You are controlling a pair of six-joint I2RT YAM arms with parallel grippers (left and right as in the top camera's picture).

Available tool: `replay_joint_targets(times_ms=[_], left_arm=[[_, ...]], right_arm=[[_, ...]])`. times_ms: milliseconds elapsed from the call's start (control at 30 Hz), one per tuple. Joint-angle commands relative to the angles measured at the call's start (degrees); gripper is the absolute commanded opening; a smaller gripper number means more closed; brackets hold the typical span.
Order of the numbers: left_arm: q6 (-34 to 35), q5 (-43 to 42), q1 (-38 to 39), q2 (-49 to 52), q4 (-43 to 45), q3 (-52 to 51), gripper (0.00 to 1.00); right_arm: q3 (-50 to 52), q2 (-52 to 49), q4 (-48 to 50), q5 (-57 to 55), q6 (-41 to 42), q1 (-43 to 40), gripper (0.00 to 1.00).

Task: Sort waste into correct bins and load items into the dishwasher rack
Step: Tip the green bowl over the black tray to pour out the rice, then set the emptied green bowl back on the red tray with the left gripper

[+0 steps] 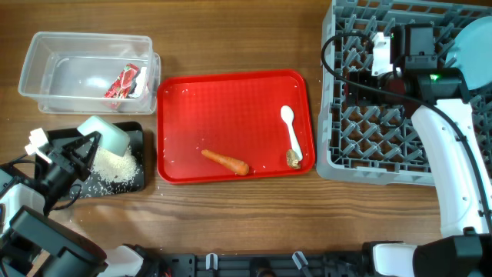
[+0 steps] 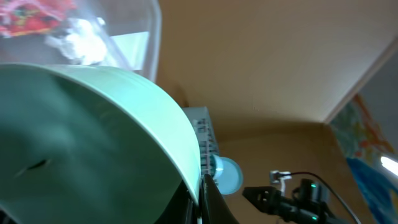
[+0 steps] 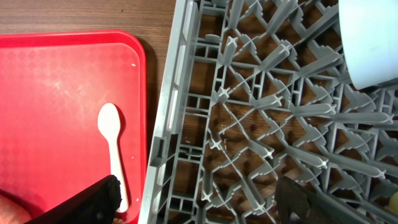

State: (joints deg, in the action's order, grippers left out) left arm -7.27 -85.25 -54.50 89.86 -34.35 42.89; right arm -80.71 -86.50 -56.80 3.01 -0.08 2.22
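Note:
My left gripper (image 1: 91, 145) is shut on the rim of a pale green bowl (image 1: 109, 134), which is tilted over the black tray (image 1: 137, 137). White rice grains (image 1: 115, 165) lie in that tray. In the left wrist view the bowl (image 2: 93, 137) fills the left and my fingers (image 2: 208, 202) pinch its edge. The clear tub (image 1: 46, 46) holds a red-and-white wrapper (image 1: 123, 81). My right gripper (image 3: 202, 202) stands open and empty over the grey rack (image 1: 369, 131), above its left wall. The carrot (image 1: 227, 161), white spoon (image 1: 292, 129) and brown bit (image 1: 293, 159) lie on the red tray.
The red tray (image 1: 231, 108) sits between the bins and the rack. A pale blue plate (image 1: 473, 46) stands in the rack's far right corner. In the right wrist view the pale blue plate stands in the rack at the top right.

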Motion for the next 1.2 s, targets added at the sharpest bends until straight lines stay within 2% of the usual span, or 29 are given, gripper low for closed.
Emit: replay_joint_targets(times_ms=[0, 100, 133, 200, 267, 333, 367, 400, 733, 867, 1033, 1167], left_arm=[[-3.5, -2.7, -0.3, -0.8, 0.9, -0.2, 0.04], [7.1, 9.5, -0.3, -0.8, 2.7, -0.2, 0.04], [7.6, 7.7, -0.3, -0.8, 2.2, -0.2, 0.04], [-1.4, -5.2, 0.0, -0.8, 1.4, -0.2, 0.04], [0.0, -2.5, -0.1, -0.8, 3.6, -0.1, 0.04], [4.6, -0.1, -0.1, -0.8, 2.9, -0.2, 0.04], [0.3, -5.2, 0.5, -0.8, 1.9, -0.2, 0.04], [-0.5, -5.0, 1.0, -1.0, 1.7, -0.1, 0.04], [1.7, -3.2, 4.7, -1.4, 2.2, -0.1, 0.04], [1.7, -2.3, 10.7, -3.2, 2.0, -0.1, 0.04], [2.9, 6.5, 22.6, -7.1, 2.3, -0.1, 0.04], [10.2, 16.5, 33.5, -9.7, 7.5, -0.1, 0.04]], right_arm=[[0.2, 0.1, -0.3, 0.9, 0.1, 0.2, 0.82], [0.2, 0.1, -0.3, 0.9, 0.1, 0.2, 0.82], [0.2, 0.1, -0.3, 0.9, 0.1, 0.2, 0.82], [0.2, 0.1, -0.3, 0.9, 0.1, 0.2, 0.82], [0.2, 0.1, -0.5, 0.9, 0.1, 0.2, 0.82], [0.2, 0.1, -0.5, 0.9, 0.1, 0.2, 0.82], [0.2, 0.1, -0.5, 0.9, 0.1, 0.2, 0.82], [0.2, 0.1, -0.5, 0.9, 0.1, 0.2, 0.82], [0.2, 0.1, -0.6, 0.9, 0.1, 0.2, 0.82], [0.2, 0.1, -0.5, 0.9, 0.1, 0.2, 0.82], [0.2, 0.1, -0.5, 0.9, 0.1, 0.2, 0.82], [0.2, 0.1, -0.5, 0.9, 0.1, 0.2, 0.82]])
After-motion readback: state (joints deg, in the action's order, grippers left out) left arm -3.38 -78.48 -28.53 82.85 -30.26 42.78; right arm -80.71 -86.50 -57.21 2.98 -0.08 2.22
